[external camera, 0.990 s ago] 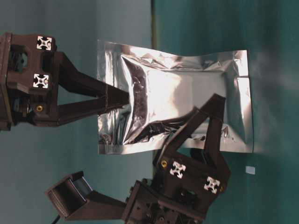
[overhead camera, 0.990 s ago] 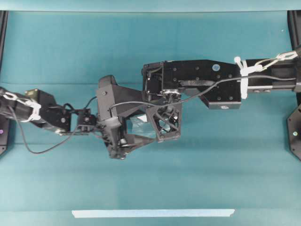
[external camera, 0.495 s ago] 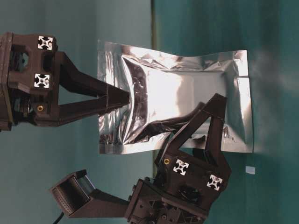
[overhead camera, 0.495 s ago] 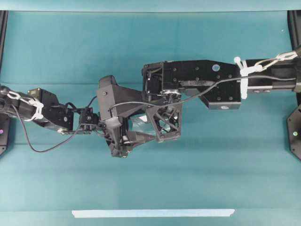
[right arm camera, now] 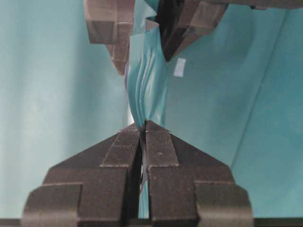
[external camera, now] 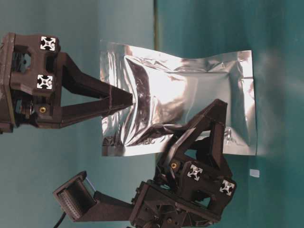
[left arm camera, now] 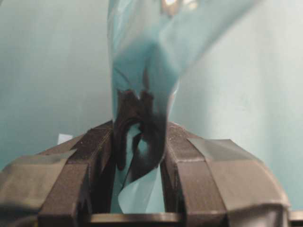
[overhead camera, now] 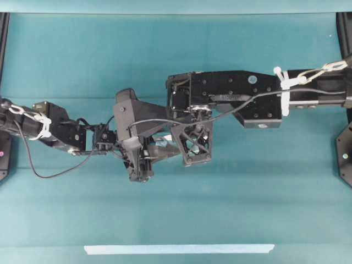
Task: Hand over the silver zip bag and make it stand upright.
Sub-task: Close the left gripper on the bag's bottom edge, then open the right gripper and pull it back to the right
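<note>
The silver zip bag (external camera: 180, 95) hangs in the air between both grippers, shiny and crinkled. My right gripper (external camera: 129, 99) is shut on the flat sealed edge at one end of the silver zip bag (right arm camera: 147, 80), its jaws (right arm camera: 143, 125) tight together on the foil. My left gripper (external camera: 216, 111) has its fingers on either side of the puffy body near the other end. In the left wrist view the foil (left arm camera: 142, 56) is squeezed and creased between the narrow jaws of the left gripper (left arm camera: 139, 125). From overhead only a sliver of the bag (overhead camera: 161, 144) shows between the arms.
A pale tape strip (overhead camera: 179, 249) lies along the table's front edge. A small white tag (external camera: 255, 173) sits on the teal cloth near the grippers. Black frame posts (overhead camera: 344, 33) stand at the table's far corners.
My left gripper's jaws have closed from wide apart onto the bag's body, creasing it slightly. The right gripper kept its pinch, and the bag hardly shifted.
</note>
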`<act>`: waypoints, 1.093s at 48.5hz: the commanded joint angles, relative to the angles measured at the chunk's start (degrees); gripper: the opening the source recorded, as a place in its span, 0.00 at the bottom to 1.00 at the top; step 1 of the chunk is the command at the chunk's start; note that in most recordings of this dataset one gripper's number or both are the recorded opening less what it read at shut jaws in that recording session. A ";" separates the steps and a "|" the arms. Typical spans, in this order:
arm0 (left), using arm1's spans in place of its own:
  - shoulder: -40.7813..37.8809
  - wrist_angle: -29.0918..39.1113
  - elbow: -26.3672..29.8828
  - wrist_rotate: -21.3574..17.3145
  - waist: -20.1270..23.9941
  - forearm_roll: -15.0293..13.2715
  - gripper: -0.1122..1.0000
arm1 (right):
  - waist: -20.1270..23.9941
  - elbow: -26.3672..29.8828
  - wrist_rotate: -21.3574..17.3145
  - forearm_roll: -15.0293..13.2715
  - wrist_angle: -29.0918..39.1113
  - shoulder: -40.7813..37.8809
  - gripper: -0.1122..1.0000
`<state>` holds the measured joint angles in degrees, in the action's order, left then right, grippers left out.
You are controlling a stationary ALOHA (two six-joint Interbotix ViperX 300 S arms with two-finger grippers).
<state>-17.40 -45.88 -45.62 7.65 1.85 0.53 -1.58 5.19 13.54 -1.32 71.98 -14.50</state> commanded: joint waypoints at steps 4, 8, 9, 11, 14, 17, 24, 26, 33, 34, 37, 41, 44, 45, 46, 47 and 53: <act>0.53 0.09 0.35 -0.26 0.18 0.00 0.35 | 0.62 -0.09 -0.62 0.18 -0.09 0.62 0.12; 0.44 0.09 0.44 -0.53 0.18 0.09 0.35 | 0.62 -0.09 -0.70 0.26 -0.09 0.62 0.12; 0.44 0.09 0.44 -0.62 0.18 0.09 0.35 | 0.62 -0.09 -0.79 0.26 -0.09 0.62 0.12; 0.44 0.09 0.44 -0.79 0.18 0.00 0.35 | 0.62 -0.09 -1.14 0.26 -0.09 0.62 0.12; 0.53 0.09 0.35 -1.14 0.18 0.09 0.35 | 0.62 -0.09 -1.76 0.35 -0.09 0.70 0.12; 0.53 0.09 0.35 -1.41 0.18 0.09 0.35 | 0.62 -0.09 -2.20 0.26 -0.09 0.62 0.12; 0.53 0.09 0.53 -1.93 0.26 0.09 0.35 | 0.53 -0.09 -2.90 0.35 0.00 0.70 0.12; 0.62 0.09 0.53 -2.02 0.26 0.00 0.35 | 0.53 -0.09 -2.99 0.44 0.09 0.62 0.12; 0.53 0.09 0.18 -2.02 0.18 0.09 0.35 | 0.62 0.00 -4.13 2.64 0.88 0.70 0.12; 0.62 0.09 0.18 -2.02 0.18 0.00 0.35 | 0.53 0.00 -4.22 2.99 1.05 0.70 0.12; 0.62 0.09 -0.09 -2.11 0.18 0.09 0.35 | 0.53 -0.09 -4.66 4.13 1.49 0.70 0.17; 0.62 0.09 -0.44 -2.11 0.18 0.09 0.35 | 0.44 -0.09 -5.10 5.19 2.11 0.79 0.32; 0.62 0.09 -0.62 -2.11 0.09 0.00 0.35 | 0.44 -0.18 -5.27 5.27 1.93 1.23 0.48; 0.70 0.09 -0.70 -2.11 0.09 0.09 0.35 | 0.44 -0.18 -5.27 5.27 1.76 1.41 0.54; 0.70 0.09 -0.70 -2.11 0.09 0.09 0.35 | 0.44 -0.26 -5.27 5.27 1.49 1.58 0.59; 0.62 0.09 -0.70 -2.11 0.00 0.09 0.35 | 0.44 -0.26 -5.19 5.19 1.05 1.85 0.65; 0.70 0.18 -0.79 -2.20 -0.18 0.09 0.35 | 0.26 -1.05 -5.54 4.04 -2.90 3.60 0.90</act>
<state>-17.23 -45.62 -46.58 5.63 1.93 0.70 -1.41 4.13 8.79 3.34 71.28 -13.54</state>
